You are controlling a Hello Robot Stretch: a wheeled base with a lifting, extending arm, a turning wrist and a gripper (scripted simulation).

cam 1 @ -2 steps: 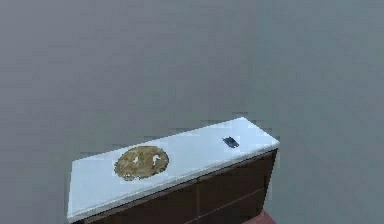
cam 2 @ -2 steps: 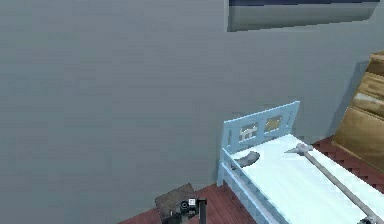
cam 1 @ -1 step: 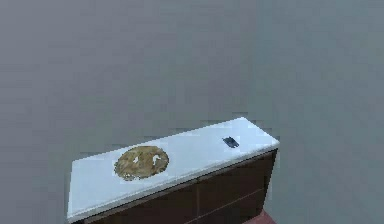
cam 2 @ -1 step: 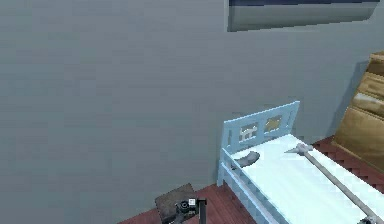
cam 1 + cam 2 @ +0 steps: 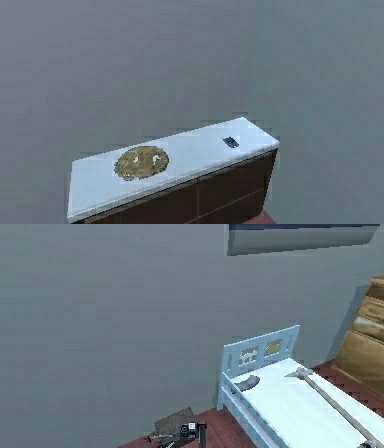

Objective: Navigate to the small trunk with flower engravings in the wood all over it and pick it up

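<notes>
Down at the arm side view's bottom edge the gripper (image 5: 176,434) shows against dark red floor, with a small brown-grey block (image 5: 172,418) right at it. The block is too small to call as the carved trunk, and whether the gripper holds anything cannot be told. Just to the right stands a pale blue bed (image 5: 262,352); ahead, a white-topped cabinet (image 5: 190,152) carries a round golden-brown thing (image 5: 141,163).
</notes>
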